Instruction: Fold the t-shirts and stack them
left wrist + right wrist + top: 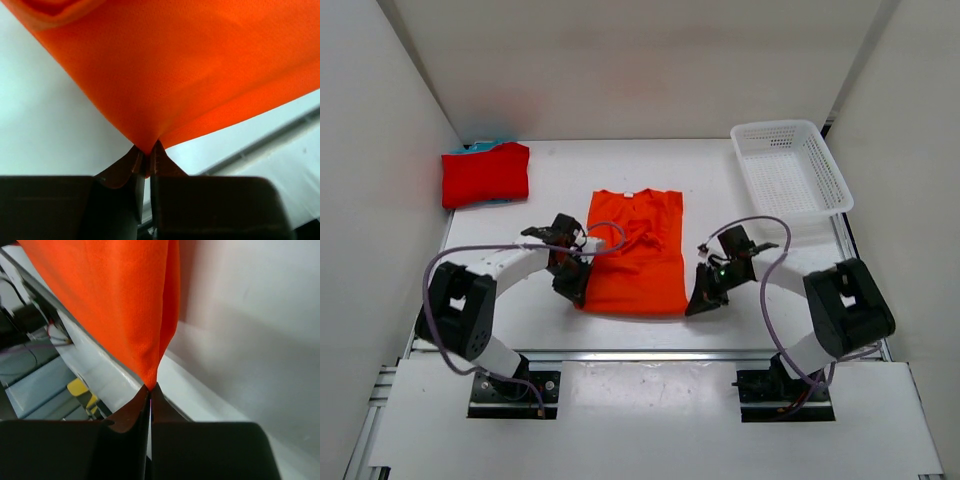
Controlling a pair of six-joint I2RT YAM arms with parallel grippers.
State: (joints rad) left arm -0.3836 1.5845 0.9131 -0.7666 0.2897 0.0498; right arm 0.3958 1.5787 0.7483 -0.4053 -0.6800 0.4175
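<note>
The orange t-shirt (635,252) lies in the middle of the table, sleeves folded in, collar toward the far side. My left gripper (574,294) is shut on its near left corner, where the orange cloth (190,70) pulls up into a point between the jaws (148,152). At the near right corner my right gripper (698,304) is shut on the same shirt, the orange cloth (120,305) drawn tight from its fingertips (149,389). A folded red t-shirt (485,173) rests at the far left on a teal-blue t-shirt (478,147), of which only an edge shows.
A white mesh basket (789,168) stands at the far right of the table. White walls close in the left, back and right sides. The table's metal front rail (640,354) runs just behind both arm bases.
</note>
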